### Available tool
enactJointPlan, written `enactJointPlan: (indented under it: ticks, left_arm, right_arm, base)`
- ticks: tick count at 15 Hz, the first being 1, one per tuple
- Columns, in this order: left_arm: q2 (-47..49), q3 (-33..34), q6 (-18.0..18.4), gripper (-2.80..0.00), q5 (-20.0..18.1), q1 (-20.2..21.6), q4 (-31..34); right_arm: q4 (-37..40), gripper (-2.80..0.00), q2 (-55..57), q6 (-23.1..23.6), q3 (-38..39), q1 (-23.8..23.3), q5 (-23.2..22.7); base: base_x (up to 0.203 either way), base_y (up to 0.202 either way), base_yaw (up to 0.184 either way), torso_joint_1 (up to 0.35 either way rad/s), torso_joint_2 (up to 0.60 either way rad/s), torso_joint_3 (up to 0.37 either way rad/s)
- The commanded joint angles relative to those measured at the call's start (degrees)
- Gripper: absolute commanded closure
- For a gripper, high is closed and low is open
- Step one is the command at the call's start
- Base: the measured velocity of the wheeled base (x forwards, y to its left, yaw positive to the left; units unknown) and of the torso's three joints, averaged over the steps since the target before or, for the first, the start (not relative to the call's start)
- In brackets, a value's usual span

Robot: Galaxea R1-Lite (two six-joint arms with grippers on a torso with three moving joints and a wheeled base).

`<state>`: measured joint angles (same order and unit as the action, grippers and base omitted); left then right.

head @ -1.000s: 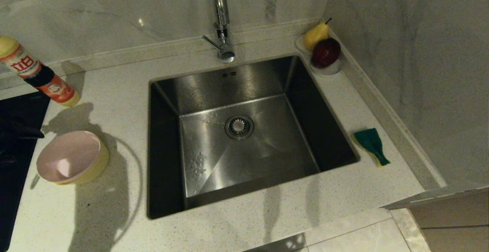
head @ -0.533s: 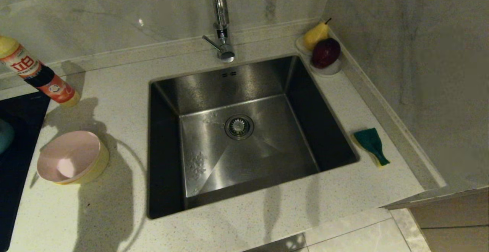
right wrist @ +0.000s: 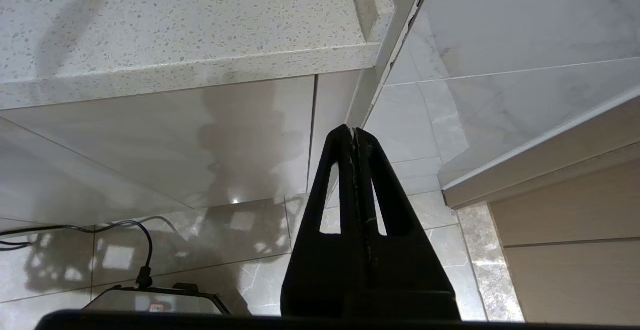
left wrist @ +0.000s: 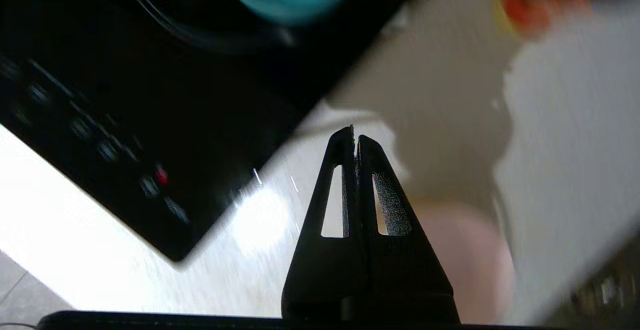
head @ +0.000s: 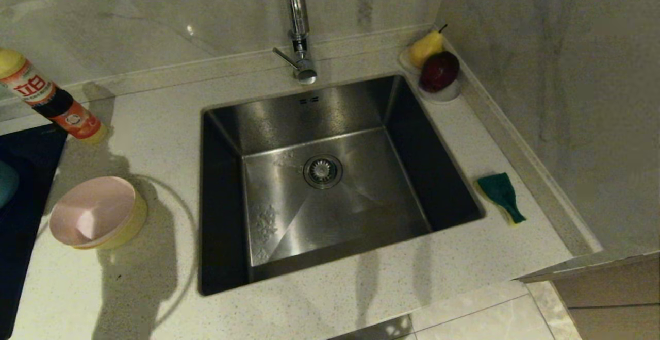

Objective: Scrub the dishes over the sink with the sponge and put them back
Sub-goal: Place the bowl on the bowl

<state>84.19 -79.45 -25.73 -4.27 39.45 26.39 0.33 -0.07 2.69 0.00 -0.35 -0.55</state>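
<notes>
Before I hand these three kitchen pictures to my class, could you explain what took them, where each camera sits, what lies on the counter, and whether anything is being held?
A two-armed robot took them. One camera on its head looks down at the sink. Left of it, a pink bowl sits nested in a yellow bowl; a blue bowl rests on the black cooktop. A bottle stands behind. The sponge lies on the counter at right; a pear and apple sit on a small dish in the corner.

The other two cameras ride on the wrists. The left gripper hangs over the counter's edge by the cooktop, shut and empty. The right gripper is parked in front of the counter, shut and empty.
</notes>
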Motion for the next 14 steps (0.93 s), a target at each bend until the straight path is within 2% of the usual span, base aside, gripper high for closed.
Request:
enactJointPlan:
  ticks: [1,2,7,11,14]
  left_arm:
    - [8.2,-5.0,-0.3,0.0,0.0,4.0,0.2]
    - [10.8,-7.0,-0.3,-2.8,0.0,5.3,0.3]
    - [22.8,-17.7,-2.9,-2.8,-1.0,11.7,4.8]
    - [28.6,-19.2,-3.8,-2.8,-1.9,15.4,5.2]
    - [29.6,-19.2,-5.8,-2.8,-3.0,15.5,5.3]
  right_arm:
    - [0.0,0.0,0.1,0.0,0.0,0.0,-0.1]
    - [0.0,0.0,0.1,0.0,0.0,0.0,-0.1]
    - [0.0,0.0,0.1,0.0,0.0,0.0,-0.1]
    - [-0.1,0.0,0.1,0.0,0.0,0.0,-0.1]
    - [0.0,0.0,0.1,0.0,0.0,0.0,0.0]
  base:
    - [0.0,0.0,0.0,0.0,0.0,0.0]
    - [0.0,0.0,0.0,0.0,0.0,0.0]
    - [0.0,0.0,0.0,0.0,0.0,0.0]
    - [0.0,0.0,0.0,0.0,0.0,0.0]
    - [0.0,0.0,0.0,0.0,0.0,0.0]
